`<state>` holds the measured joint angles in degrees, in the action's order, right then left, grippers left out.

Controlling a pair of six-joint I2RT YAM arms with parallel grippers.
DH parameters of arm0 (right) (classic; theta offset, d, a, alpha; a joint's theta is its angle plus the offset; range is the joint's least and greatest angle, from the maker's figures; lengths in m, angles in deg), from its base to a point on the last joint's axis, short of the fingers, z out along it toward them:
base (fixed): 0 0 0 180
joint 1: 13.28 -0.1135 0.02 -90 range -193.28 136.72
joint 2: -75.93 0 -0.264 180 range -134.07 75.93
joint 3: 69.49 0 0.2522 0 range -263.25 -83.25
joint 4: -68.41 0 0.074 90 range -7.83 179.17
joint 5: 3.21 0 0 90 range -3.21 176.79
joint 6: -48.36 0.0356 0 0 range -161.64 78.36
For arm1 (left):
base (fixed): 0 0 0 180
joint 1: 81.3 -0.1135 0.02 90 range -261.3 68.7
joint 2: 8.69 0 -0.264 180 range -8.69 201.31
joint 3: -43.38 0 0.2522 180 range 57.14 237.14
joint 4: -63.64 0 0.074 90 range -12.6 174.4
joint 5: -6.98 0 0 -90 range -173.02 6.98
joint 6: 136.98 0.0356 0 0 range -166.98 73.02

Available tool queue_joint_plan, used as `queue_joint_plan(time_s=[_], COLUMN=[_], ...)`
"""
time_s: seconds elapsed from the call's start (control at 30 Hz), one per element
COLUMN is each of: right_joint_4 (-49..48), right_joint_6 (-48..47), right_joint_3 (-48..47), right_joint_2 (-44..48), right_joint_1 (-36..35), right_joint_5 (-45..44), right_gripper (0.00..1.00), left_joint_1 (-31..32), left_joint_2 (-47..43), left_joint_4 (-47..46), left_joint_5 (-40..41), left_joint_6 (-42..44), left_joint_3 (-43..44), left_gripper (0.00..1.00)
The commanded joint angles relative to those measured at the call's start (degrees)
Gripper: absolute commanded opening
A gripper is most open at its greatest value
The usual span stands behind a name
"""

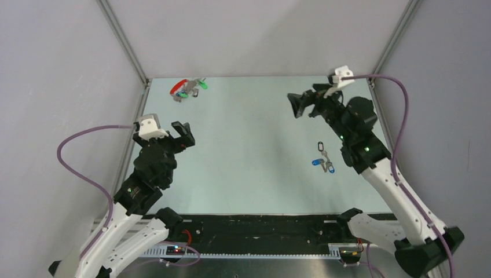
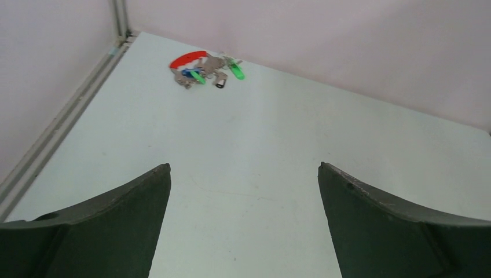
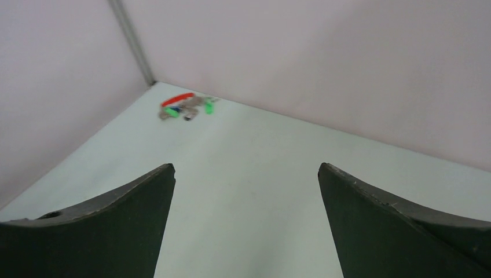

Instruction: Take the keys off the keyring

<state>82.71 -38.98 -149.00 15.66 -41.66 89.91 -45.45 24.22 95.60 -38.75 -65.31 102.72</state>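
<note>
Well, over the table our left gripper and right gripper both hang spread and empty. The keyring lies flat at eleven o'clock, near the far corner; we judge our broad jaws could shove it away or pinch several keys together.

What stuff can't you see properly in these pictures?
1. How many keys hang on the keyring: too small in the top view, bunched together in the left wrist view, blurred in the right wrist view.
2. The loose blue keys beside the right arm: tiny in the top view, outside both wrist views.
3. The fingers in both wrist views: cut off by the bottom edge.
</note>
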Motion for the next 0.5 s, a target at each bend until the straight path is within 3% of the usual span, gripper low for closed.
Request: queue_joint_plan(time_s=[0.0,0.17,0.47], right_joint_4=[4.78,8.69,10.62], right_joint_6=[3.37,9.09,8.87], right_joint_3=[6.81,10.65,11.76], right_joint_2=[5.14,10.10,11.92], right_joint_1=[5.22,11.09,11.69], right_joint_5=[-4.10,0.17,0.15], right_gripper=[0.99,0.99,0.99], left_joint_1=[-0.32,-0.35,-0.35], left_joint_2=[-0.60,-5.27,-6.60], left_joint_4=[-1.81,-2.65,-4.66], left_joint_5=[-8.35,-18.53,-15.75], left_joint_6=[0.45,8.28,8.05], left_joint_3=[3.66,2.97,-0.46], left_gripper=[1.00,1.00,1.00])
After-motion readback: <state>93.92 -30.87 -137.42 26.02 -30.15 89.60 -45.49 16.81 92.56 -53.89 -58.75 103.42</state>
